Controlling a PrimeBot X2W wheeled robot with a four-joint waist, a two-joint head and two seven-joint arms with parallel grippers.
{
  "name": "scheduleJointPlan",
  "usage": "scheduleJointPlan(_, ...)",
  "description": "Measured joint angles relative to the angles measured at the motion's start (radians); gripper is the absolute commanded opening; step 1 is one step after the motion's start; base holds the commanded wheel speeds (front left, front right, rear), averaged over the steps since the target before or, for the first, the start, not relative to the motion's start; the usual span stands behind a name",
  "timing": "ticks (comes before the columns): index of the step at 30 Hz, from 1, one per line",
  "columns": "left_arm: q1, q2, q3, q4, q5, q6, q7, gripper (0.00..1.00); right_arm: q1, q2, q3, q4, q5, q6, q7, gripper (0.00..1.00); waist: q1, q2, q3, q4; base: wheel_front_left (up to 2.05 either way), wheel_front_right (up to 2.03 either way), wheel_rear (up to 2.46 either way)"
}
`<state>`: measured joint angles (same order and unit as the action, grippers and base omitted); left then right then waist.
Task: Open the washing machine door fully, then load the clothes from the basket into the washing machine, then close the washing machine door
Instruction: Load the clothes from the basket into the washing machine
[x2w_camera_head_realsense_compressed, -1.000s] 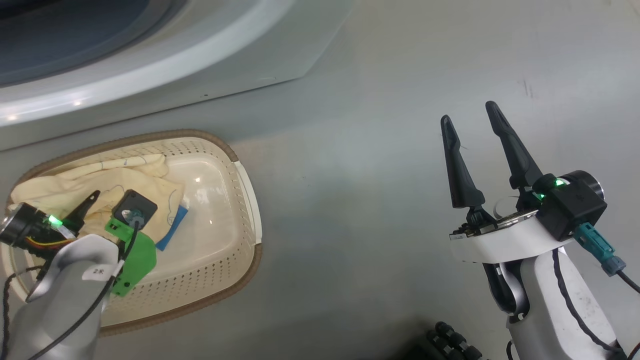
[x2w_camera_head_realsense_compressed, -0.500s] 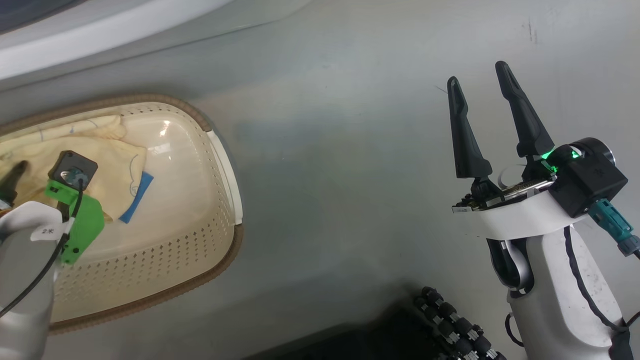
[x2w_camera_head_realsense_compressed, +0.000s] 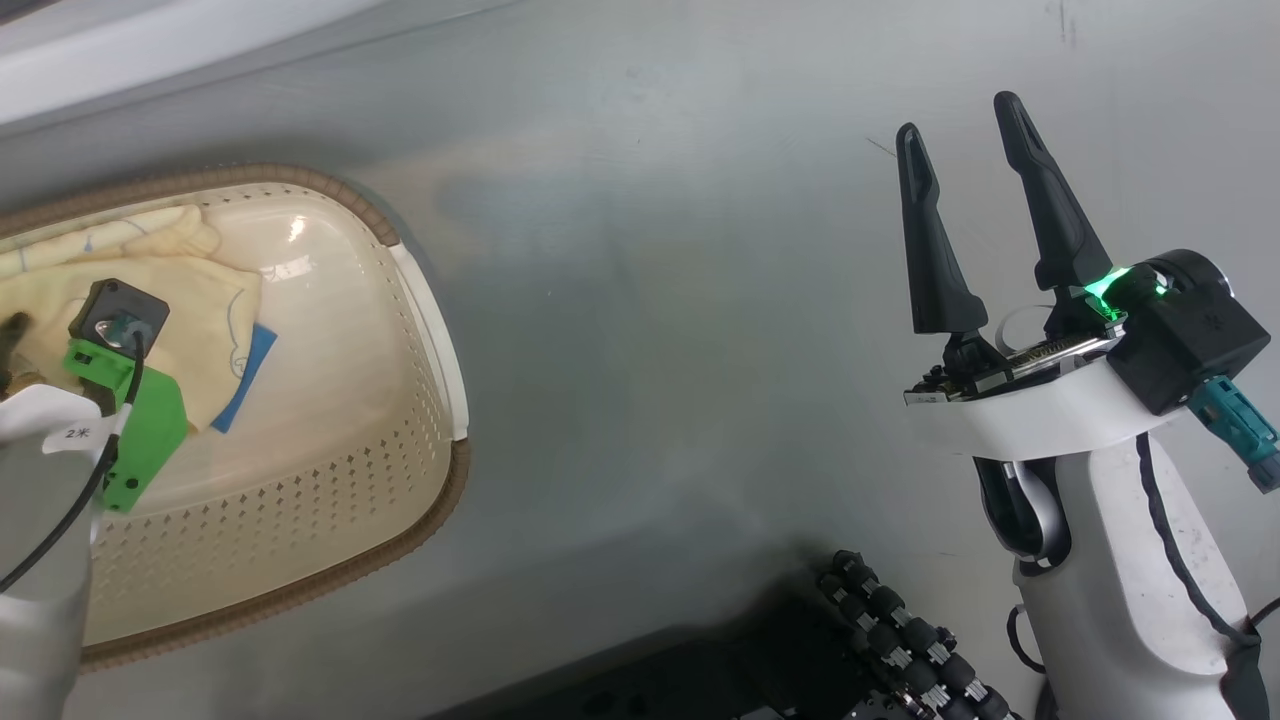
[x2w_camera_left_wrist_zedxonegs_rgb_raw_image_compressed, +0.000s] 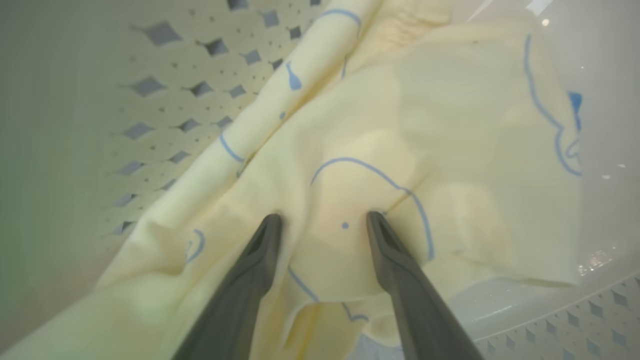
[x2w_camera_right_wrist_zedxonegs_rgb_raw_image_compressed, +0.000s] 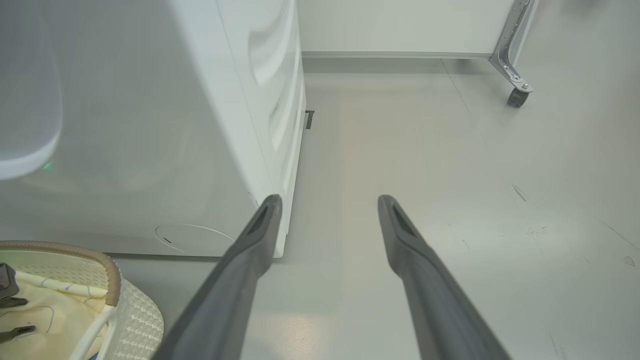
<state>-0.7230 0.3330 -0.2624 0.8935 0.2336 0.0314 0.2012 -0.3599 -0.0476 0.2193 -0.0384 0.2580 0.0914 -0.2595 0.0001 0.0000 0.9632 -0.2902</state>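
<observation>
The cream basket (x2w_camera_head_realsense_compressed: 330, 480) with its brown rim lies on the grey floor at the left. Pale-yellow clothes (x2w_camera_head_realsense_compressed: 200, 320) with thin blue line prints fill its left end, and a small blue cloth (x2w_camera_head_realsense_compressed: 245, 375) pokes out beside them. My left gripper (x2w_camera_left_wrist_zedxonegs_rgb_raw_image_compressed: 322, 220) is down in the basket, open, both fingertips pressing into the yellow clothes (x2w_camera_left_wrist_zedxonegs_rgb_raw_image_compressed: 450, 150) with a fold between them. My right gripper (x2w_camera_head_realsense_compressed: 957, 115) hangs open and empty over bare floor at the right. The white washing machine (x2w_camera_right_wrist_zedxonegs_rgb_raw_image_compressed: 200, 100) stands behind the basket (x2w_camera_right_wrist_zedxonegs_rgb_raw_image_compressed: 112, 270). Its door is out of view.
A black ribbed part (x2w_camera_head_realsense_compressed: 900, 640) of my base shows at the bottom. Bare grey floor (x2w_camera_right_wrist_zedxonegs_rgb_raw_image_compressed: 425, 150) stretches to the machine's right. A metal frame leg on a castor (x2w_camera_right_wrist_zedxonegs_rgb_raw_image_compressed: 517, 95) stands far back there, by the wall.
The head camera has swung, so the basket and machine slid up and left in the view. My left wrist has moved further over the clothes towards the basket's left end. The right gripper stays open.
</observation>
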Motion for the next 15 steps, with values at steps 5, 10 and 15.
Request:
scheduleJointPlan(5,-0.017,0.000,0.003,0.030,-0.004,0.000,-0.017,0.00,-0.001,0.000,0.005,0.000,0.016,0.000,0.000,1.00,0.0000,0.0000,0.003,-0.004,0.00,0.00,0.00)
scheduleJointPlan(10,-0.022,0.000,0.012,0.049,-0.022,0.003,-0.054,0.00,-0.002,0.001,0.006,0.000,0.033,0.000,0.000,1.00,0.0000,0.0000,0.003,-0.006,0.00,0.00,0.00)
scheduleJointPlan(15,-0.023,-0.005,0.025,0.063,-0.042,0.012,-0.138,0.00,-0.009,0.001,0.004,0.003,0.039,0.000,0.000,1.00,0.0000,0.0000,-0.009,-0.003,0.00,0.00,0.00)
